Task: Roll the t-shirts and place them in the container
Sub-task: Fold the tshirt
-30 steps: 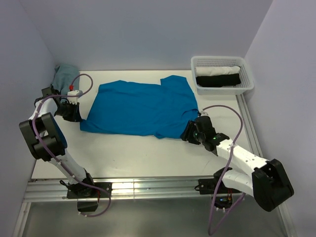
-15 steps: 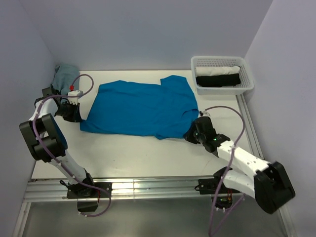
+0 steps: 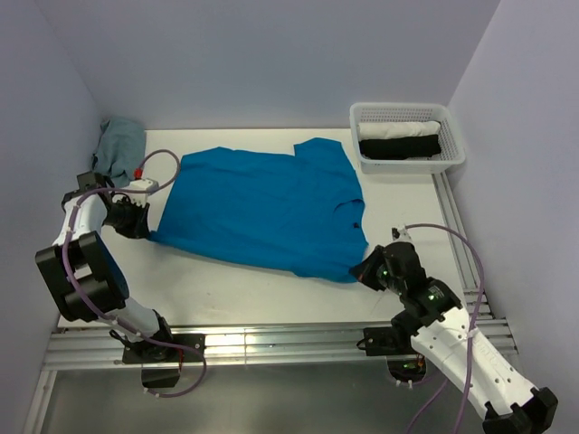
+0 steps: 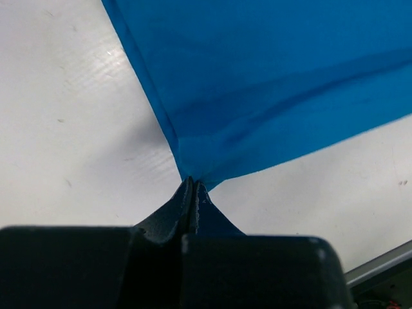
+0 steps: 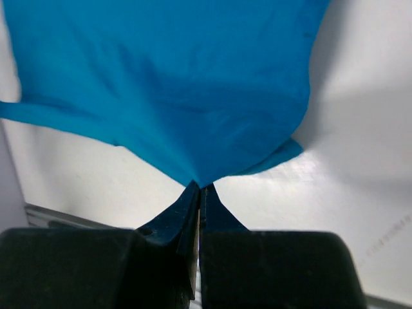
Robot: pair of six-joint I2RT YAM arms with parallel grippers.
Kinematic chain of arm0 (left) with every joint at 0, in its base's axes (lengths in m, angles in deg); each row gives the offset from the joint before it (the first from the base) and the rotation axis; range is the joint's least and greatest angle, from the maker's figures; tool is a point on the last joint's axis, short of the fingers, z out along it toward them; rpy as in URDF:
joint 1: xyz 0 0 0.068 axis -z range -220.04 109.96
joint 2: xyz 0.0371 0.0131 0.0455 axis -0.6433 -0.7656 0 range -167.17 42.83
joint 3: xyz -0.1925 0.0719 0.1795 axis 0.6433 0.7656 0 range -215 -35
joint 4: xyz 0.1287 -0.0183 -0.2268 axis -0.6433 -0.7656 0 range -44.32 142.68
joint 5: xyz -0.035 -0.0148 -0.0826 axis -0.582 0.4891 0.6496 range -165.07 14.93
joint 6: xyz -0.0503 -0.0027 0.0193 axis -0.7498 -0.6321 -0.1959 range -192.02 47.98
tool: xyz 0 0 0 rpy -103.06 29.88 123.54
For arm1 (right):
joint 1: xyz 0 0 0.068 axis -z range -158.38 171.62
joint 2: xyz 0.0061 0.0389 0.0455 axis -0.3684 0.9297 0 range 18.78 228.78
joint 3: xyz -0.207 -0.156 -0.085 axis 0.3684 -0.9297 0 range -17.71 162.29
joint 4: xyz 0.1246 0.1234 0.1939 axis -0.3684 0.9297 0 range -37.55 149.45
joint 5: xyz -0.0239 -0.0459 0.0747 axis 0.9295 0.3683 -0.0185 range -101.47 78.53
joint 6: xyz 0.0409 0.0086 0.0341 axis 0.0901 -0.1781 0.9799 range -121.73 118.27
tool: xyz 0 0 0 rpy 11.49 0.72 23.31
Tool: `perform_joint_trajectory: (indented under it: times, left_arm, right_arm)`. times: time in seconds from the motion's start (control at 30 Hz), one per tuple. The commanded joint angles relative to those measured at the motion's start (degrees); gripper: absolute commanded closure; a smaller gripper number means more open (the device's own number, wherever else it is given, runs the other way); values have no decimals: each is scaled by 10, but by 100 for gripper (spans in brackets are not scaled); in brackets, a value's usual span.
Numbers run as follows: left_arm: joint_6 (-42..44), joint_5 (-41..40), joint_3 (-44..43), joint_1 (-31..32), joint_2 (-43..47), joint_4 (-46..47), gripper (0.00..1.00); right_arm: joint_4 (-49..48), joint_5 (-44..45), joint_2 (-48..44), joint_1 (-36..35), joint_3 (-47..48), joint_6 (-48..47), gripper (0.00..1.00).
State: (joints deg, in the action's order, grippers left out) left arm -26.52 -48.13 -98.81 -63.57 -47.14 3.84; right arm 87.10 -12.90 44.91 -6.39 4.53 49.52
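Blue t-shirt was stretched between the arms; left gripper was pinched shut on one corner, right gripper on another, cloth fanning out ahead of each.

You have bare desk along the near strip, between the blue t-shirt and the aluminium rail; a hand could pass there between the two arms. The t-shirt covers most of the middle. The white mesh basket blocks the far right corner, with a gap of bare desk between it and the shirt. A crumpled grey-blue cloth fills the far left corner, against the wall. Walls close you in on the left, far and right sides. Your left fingers and right fingers are each pinched on a near shirt corner.
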Motion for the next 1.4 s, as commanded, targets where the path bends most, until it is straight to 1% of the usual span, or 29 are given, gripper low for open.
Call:
perform_joint_trajectory:
  times: [0.0,0.1,0.13,0.17,0.23,0.27,0.3,0.37,0.4,0.43,0.53,0.57,0.7,0.8,0.87,0.93,1.0,1.07,1.1,1.17,1.2,1.3,1.37]
  left_arm:
    - [41,-7,18,2,27,-15,100]
    - [29,0,-1,1,9,-12,100]
    - [15,9,-14,2,-11,-14,100]
    - [7,18,-46,2,-21,-19,100]
    - [-26,39,-95,7,-50,-13,100]
    - [-35,43,-110,11,-60,-11,100]
    - [-44,50,-124,16,-68,-7,100]
    - [-74,51,-159,38,-93,8,100]
    - [-83,48,-169,47,-103,15,100]
    - [-100,45,-181,65,-125,20,100]
    - [-138,38,-220,90,-167,35,100]
    - [-148,37,-237,95,-177,50,100]
    - [-194,22,-279,103,-226,77,100]
    - [-220,0,-303,110,-264,90,100]
    - [-229,-19,-308,112,-281,101,100]
    - [-242,-36,-307,111,-292,117,100]
    - [-247,-52,-305,112,-296,129,100]
    - [-254,-58,-304,112,-300,134,100]
    - [-255,-59,-305,112,-302,134,100]
    - [-260,-65,-310,112,-306,132,100]
    - [-260,-66,-310,114,-307,132,100]
    - [-256,-68,-301,117,-302,136,100]
    - [-253,-65,-300,119,-299,131,100]
  right_arm:
    - [73,-9,-11,-6,-15,25,100]
    - [70,0,7,-5,-3,22,100]
    - [60,11,32,-5,4,20,100]
    - [53,13,48,-5,20,12,100]
    - [36,26,115,-5,46,1,100]
    - [30,35,141,-5,76,-14,100]
    - [23,40,193,-4,91,-21,100]
    - [-5,41,246,4,136,-50,100]
    - [-14,32,296,11,150,-60,100]
    - [-34,24,320,31,162,-71,100]
    - [-67,-8,403,69,204,-108,100]
    - [-72,-11,422,92,224,-122,100]
    - [-93,-29,533,131,272,-145,100]
    - [-107,-25,594,139,299,-147,94]
    - [-114,-9,615,142,307,-144,91]
    - [-117,5,632,145,308,-141,91]
    - [-118,13,630,146,306,-141,88]
    - [-119,41,621,147,301,-135,87]
    - [-118,42,615,152,301,-135,81]
    - [-120,40,606,158,300,-136,76]
    - [-120,41,602,159,299,-137,70]
    - [-116,44,570,159,292,-130,60]
    - [-116,35,529,160,271,-127,59]
